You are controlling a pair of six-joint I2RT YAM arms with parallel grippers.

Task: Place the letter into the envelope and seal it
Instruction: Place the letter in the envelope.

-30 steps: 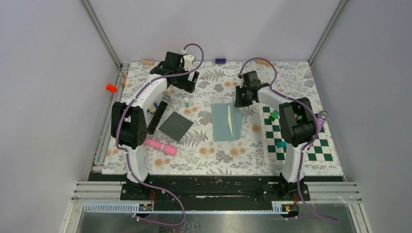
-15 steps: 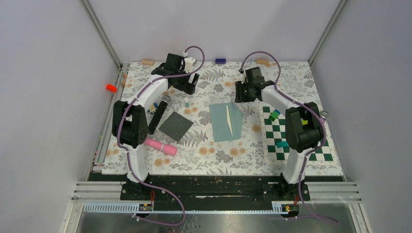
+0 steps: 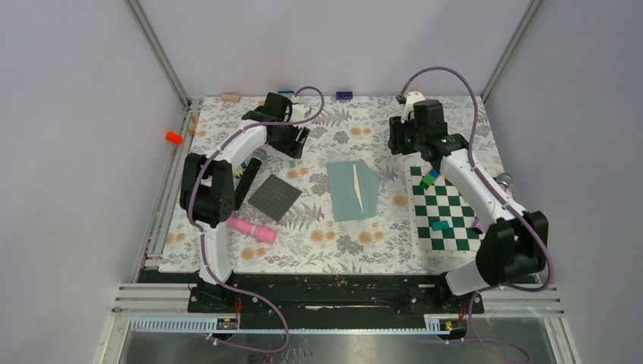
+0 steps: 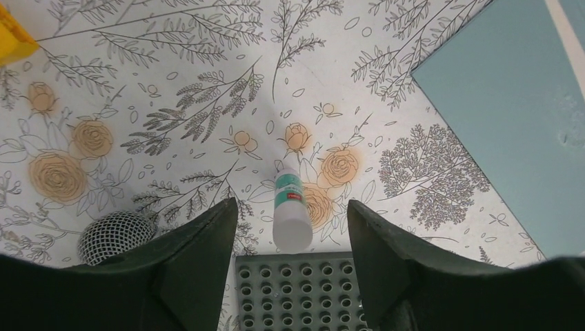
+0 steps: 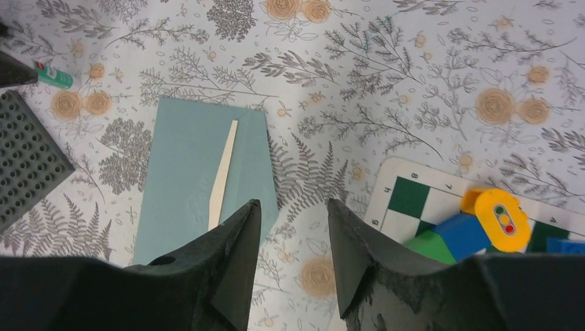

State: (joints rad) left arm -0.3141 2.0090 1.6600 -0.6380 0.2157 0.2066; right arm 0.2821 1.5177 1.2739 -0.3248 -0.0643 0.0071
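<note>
While the left pincer hangs over the far-left part of the table, its jaws stand apart and hold nothing. A small white bottle with a teal label stands upright on the floral cover, lined up with the gap between them but not touched. I take it for glue, though the label is too small to read. Just near of it sits the dark grey studded mat, with a mesh-headed microphone on the mat's left.

Toward the middle lies the envelope, flat on the table and apart from both arms. A pale narrow strip runs along its face. Whether that is the letter's edge or part of the flap, I cannot tell. No separate sheet is visible anywhere.

Further right, the right pincer hovers beyond the envelope's far right corner, released and empty. The chessboard, carrying coloured blocks, is at the right.

The step in hand looks like the sealing, with the left arm going for the bottle. Next it would need to drop lower, straddle the bottle across its narrow width and clench on it without tipping it over.
</note>
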